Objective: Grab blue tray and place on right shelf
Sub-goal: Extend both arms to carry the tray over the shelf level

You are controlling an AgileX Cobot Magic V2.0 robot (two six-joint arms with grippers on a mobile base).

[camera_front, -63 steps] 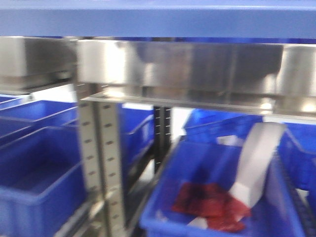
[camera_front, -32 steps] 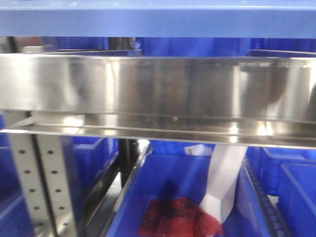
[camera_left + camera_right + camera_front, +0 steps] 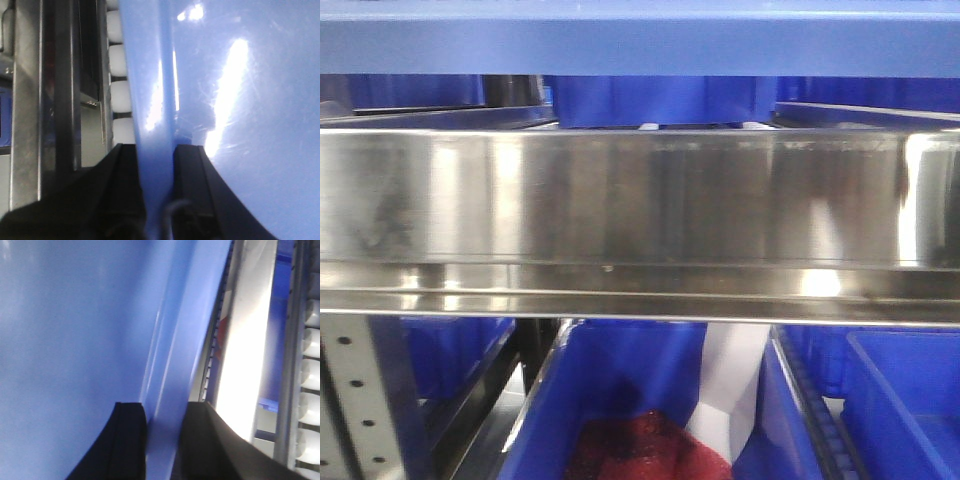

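Filling the front view: shiny front rail of the right shelf (image 3: 640, 200). Close beside the rack, blue tray (image 3: 250, 125), lifted. Jaws of left gripper (image 3: 157, 150) and right gripper (image 3: 162, 410) both clamped on its rim.

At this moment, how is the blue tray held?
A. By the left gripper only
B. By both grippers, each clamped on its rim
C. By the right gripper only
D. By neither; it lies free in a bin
B: the left wrist view shows the left gripper pinching the rim of the blue tray between its black fingers, and the right wrist view shows the right gripper pinching the rim likewise.
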